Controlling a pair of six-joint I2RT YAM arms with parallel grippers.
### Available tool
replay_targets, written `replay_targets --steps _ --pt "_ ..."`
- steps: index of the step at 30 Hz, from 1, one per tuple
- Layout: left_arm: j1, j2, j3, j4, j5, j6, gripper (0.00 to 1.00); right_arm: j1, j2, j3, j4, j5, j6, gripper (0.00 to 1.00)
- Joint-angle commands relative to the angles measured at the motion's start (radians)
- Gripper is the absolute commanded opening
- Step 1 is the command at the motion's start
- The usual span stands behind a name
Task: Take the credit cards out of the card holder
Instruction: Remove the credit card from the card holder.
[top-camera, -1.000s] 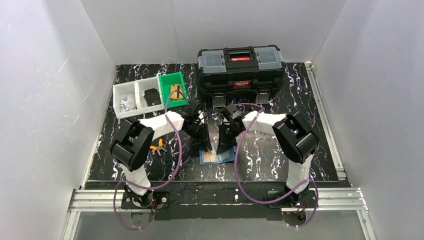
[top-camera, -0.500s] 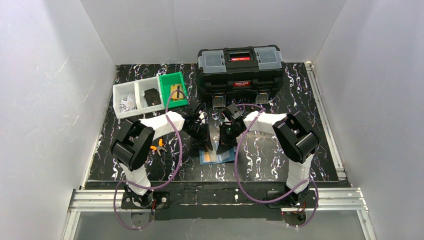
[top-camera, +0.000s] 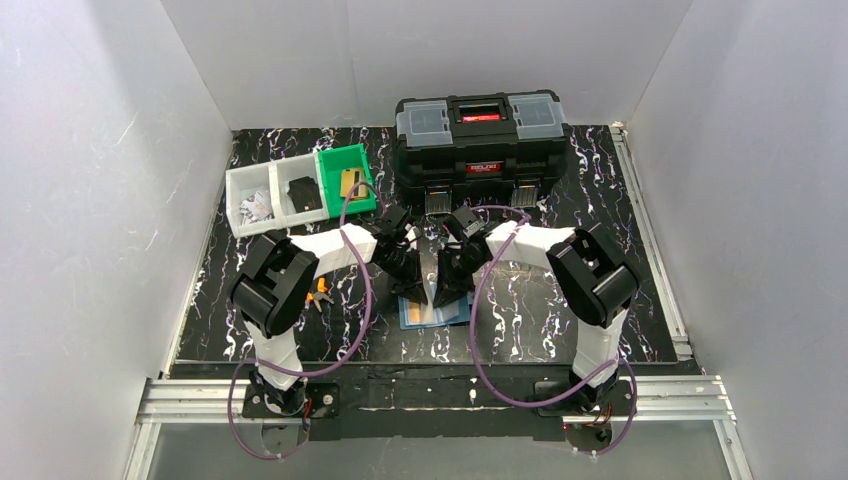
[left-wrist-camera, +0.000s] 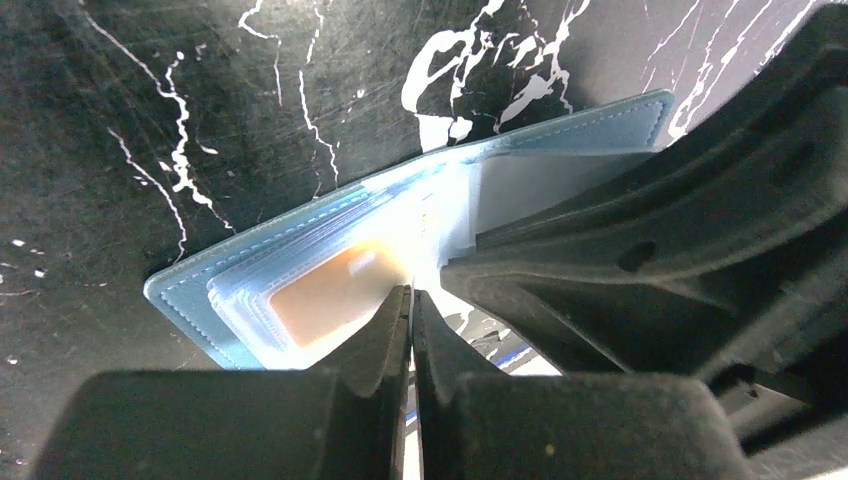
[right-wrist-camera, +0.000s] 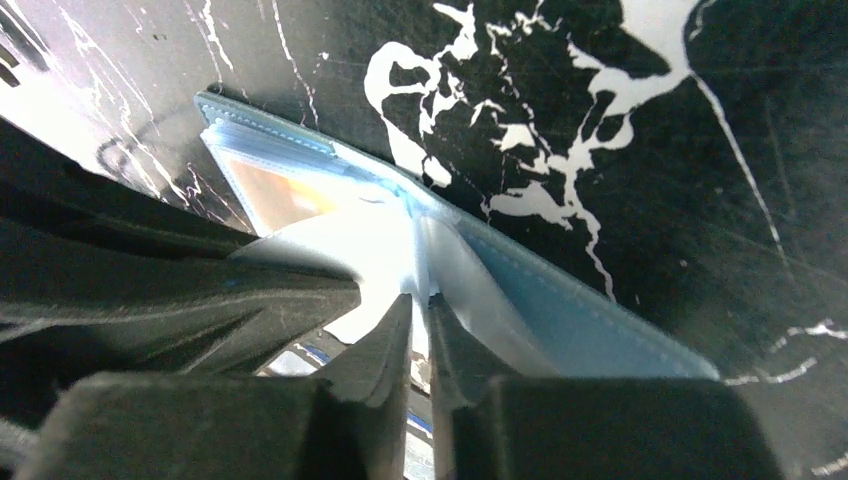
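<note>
The card holder (top-camera: 442, 314) lies open on the black marbled table, blue outside (left-wrist-camera: 600, 125) with pale inner sleeves (right-wrist-camera: 600, 320). An orange-tan credit card (left-wrist-camera: 325, 295) sits inside a clear sleeve on one half and also shows in the right wrist view (right-wrist-camera: 275, 195). My left gripper (left-wrist-camera: 411, 295) is shut, its tips at the sleeve stack beside the fold. Whether it pinches a sleeve is unclear. My right gripper (right-wrist-camera: 421, 300) stands at the fold from the other side, jaws a narrow slit apart, with a pale sleeve rising just ahead. Both grippers meet tip to tip over the holder (top-camera: 428, 293).
A black toolbox (top-camera: 478, 140) stands behind the grippers. A green bin (top-camera: 346, 180) and a white divided tray (top-camera: 265, 198) are at the back left. A small orange tool (top-camera: 318, 290) lies by the left arm. White walls close in both sides.
The left gripper has shut and moved in closer to the right gripper over the holder. The right jaws have parted slightly.
</note>
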Motion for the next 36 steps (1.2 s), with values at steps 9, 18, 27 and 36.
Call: replay_targets --steps 9,18,27,36 --pt "-0.003 -0.063 0.036 -0.111 -0.090 0.015 0.00 -0.004 -0.184 0.115 -0.209 0.194 -0.064 0.39" --pt "-0.006 -0.072 0.084 -0.116 -0.047 0.001 0.03 -0.005 -0.201 0.046 -0.210 0.224 -0.071 0.31" --pt "-0.035 -0.042 0.146 -0.117 -0.027 -0.007 0.25 -0.005 -0.251 0.047 -0.231 0.250 -0.067 0.32" --pt "-0.065 0.044 0.236 -0.108 -0.020 -0.011 0.34 -0.005 -0.395 0.008 -0.269 0.359 -0.039 0.38"
